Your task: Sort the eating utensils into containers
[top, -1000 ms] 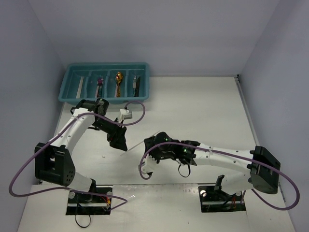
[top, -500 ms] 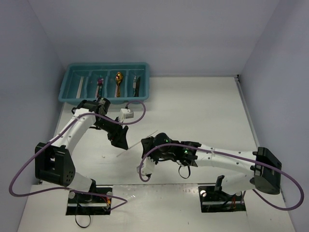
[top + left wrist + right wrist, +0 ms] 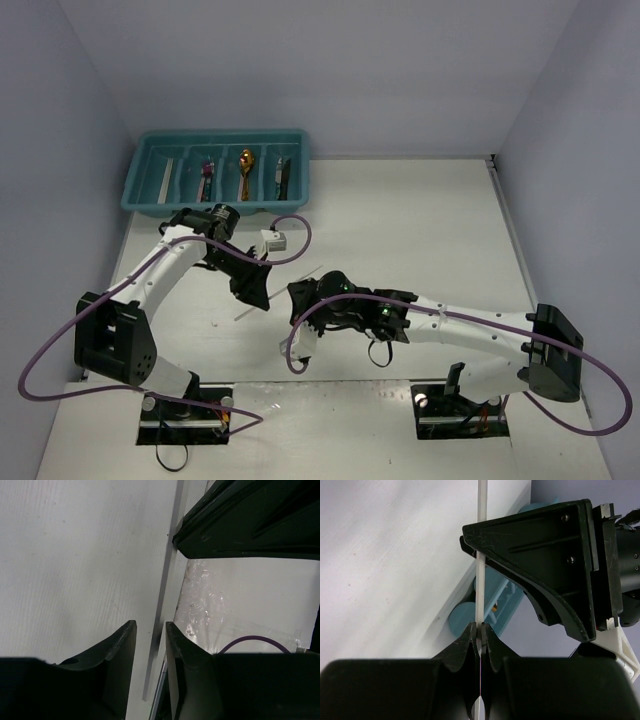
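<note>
White table, grey walls. Right end effector is pinched tight on a thin white chopstick near mid-table. Left end effector straddles the same chopstick further along, jaws narrowly parted with a sliver of gap. Teal tray sits at the far left, well apart from both, with a gold spoon in its third compartment from the left.

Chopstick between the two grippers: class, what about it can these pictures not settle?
Right wrist view: the chopstick runs off the top edge, so its far end is unseen.
Top view: too thin and small to follow.
</note>
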Tool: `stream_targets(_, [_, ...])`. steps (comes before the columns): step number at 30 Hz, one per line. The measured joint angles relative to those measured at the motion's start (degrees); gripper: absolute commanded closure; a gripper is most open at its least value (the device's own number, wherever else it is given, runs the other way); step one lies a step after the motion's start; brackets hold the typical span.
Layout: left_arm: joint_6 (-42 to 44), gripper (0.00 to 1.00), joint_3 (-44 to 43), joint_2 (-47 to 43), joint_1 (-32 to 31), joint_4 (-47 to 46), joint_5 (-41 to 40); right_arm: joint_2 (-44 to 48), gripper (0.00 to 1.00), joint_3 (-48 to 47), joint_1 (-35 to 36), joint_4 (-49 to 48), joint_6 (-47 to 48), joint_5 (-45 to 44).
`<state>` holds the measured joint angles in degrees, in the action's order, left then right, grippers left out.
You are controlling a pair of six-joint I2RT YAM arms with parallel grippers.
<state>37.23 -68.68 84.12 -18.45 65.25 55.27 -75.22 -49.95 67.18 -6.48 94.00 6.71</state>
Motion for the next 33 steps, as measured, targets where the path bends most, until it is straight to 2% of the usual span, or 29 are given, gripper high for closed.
stream_targets(2, [-0.03, 0.95, 0.02, 0.00, -0.22, -0.03, 0.19, 0.00, 1.00, 0.00, 0.00, 0.00, 0.02, 0.08])
stream_targets(3, [-0.02, 0.98, 0.02, 0.00, -0.25, 0.00, 0.32, 0.00, 0.95, 0.00, 0.00, 0.01, 0.05, 0.07])
stream_targets(6, [0.00, 1.00, 0.02, 0.00, -0.46, 0.41, 1.54, -0.10, 0.51, 0.00, -0.12, 0.05, 0.24, -0.48])
stream_targets(7, [-0.02, 1.00, 0.02, 0.07, -0.54, 0.35, 1.65, -0.11, 0.41, -0.01, -0.07, 0.01, 0.40, -0.52])
stream_targets(10, [-0.16, 1.00, 0.02, 0.56, -0.56, 0.19, 1.66, -0.09, 0.28, -0.04, 0.06, -0.20, 0.99, -0.37])
stream_targets(18, [-1.09, 1.00, 0.00, 1.14, 0.02, 0.08, 2.11, 3.20, 0.26, 1.08, 0.50, -1.07, 2.58, -1.11])
stream_targets(21, [-2.56, 1.00, -1.21, 1.99, 3.19, 0.21, 2.52, 6.47, 0.26, 2.70, 0.73, -1.77, 1.54, -2.43])
stream_targets(24, [-6.93, 1.00, -5.55, 3.86, 9.99, -1.98, 1.37, 9.32, 0.24, 4.18, 0.81, -2.11, -1.50, -4.66])
stream_targets(27, [-12.52, 1.00, -11.25, 5.35, 18.68, -6.97, -3.33, 11.12, 0.24, 5.26, 0.97, -2.29, -6.83, -7.93])
stream_targets(33, [-20.55, 1.00, -27.44, 11.81, 30.42, -13.65, -15.43, 10.94, 0.22, 5.40, 1.05, -1.75, -25.77, -16.56])
